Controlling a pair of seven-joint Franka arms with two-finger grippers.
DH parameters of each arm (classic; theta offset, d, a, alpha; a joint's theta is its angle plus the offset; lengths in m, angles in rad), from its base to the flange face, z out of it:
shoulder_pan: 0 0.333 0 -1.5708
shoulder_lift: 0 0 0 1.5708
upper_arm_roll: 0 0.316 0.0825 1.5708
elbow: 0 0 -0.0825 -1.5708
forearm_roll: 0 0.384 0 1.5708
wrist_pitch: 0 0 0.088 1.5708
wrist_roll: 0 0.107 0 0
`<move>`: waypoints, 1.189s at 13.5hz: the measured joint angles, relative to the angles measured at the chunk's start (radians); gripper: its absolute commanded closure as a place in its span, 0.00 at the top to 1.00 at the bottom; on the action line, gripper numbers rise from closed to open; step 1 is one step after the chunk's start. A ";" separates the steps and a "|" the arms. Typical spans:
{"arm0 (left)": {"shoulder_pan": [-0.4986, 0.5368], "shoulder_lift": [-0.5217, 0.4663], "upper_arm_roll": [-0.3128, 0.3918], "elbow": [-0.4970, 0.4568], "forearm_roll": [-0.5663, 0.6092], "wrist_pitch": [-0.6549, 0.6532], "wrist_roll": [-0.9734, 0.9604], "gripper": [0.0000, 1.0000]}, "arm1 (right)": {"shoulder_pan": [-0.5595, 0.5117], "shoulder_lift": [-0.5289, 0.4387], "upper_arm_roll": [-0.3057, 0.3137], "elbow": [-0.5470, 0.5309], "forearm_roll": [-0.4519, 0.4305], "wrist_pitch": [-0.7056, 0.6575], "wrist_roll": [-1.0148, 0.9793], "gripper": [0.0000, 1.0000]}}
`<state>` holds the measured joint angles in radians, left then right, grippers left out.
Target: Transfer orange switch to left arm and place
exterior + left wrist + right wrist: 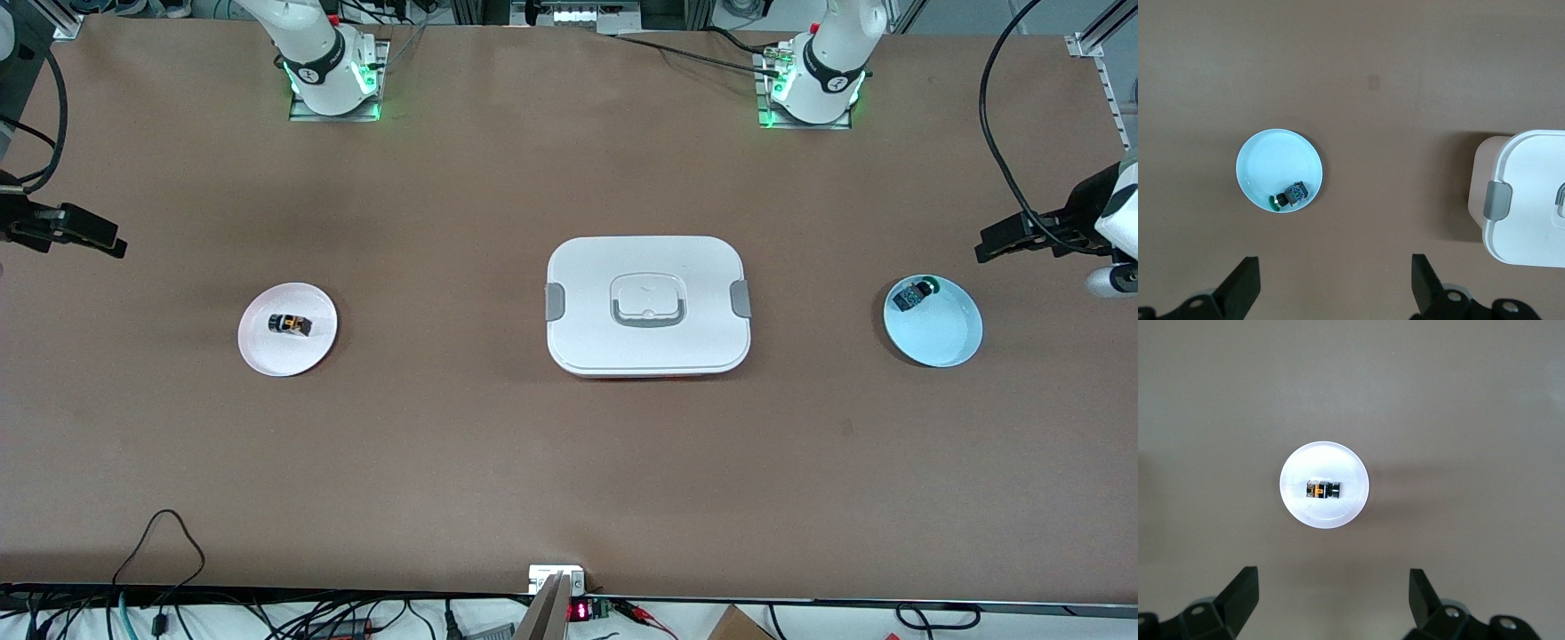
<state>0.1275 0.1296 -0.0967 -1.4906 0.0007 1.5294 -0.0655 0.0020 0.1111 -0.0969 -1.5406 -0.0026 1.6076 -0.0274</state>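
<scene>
The orange switch (290, 324) lies on a small white plate (267, 351) toward the right arm's end of the table. In the right wrist view the switch (1323, 490) lies on its side at the middle of that plate (1325, 460). My right gripper (1331, 593) is open and empty, high over the table at that end (93, 238), apart from the plate. The white lidded box (587, 276) sits at the table's middle. My left gripper (1336, 280) is open and empty, high over the left arm's end (1000, 242). The box's edge (1531, 200) shows in the left wrist view.
A pale blue plate (947, 338) toward the left arm's end holds a black-and-blue component with a green knob (911, 295). Both show in the left wrist view: the plate (1271, 160) and the component (1291, 195). Cables lie along the table's near edge.
</scene>
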 measured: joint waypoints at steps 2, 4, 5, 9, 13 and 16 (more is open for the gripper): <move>0.000 0.000 0.000 0.000 0.000 0.000 0.000 1.00 | 0.000 0.000 0.000 0.004 0.000 0.000 0.000 1.00; 0.000 0.000 0.000 0.000 0.000 0.000 0.000 1.00 | 0.000 0.000 0.000 0.009 0.000 0.000 0.000 1.00; 0.000 0.000 0.000 0.000 0.000 0.000 0.000 1.00 | 0.000 0.000 0.000 0.010 0.000 0.000 0.000 1.00; 0.000 0.000 0.000 0.000 0.000 0.000 0.000 1.00 | 0.000 0.008 0.001 0.010 0.000 0.000 0.000 1.00; -0.001 0.000 -0.002 0.000 0.000 0.000 0.000 1.00 | 0.003 0.034 0.003 0.009 0.004 0.000 0.000 1.00; -0.002 0.000 -0.004 0.000 0.000 0.000 0.000 1.00 | 0.031 0.057 0.005 0.009 0.005 0.004 0.000 1.00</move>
<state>0.1258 0.1296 -0.1005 -1.4905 0.0007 1.5294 -0.0655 0.0328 0.1678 -0.0915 -1.5317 0.0022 1.6111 -0.0278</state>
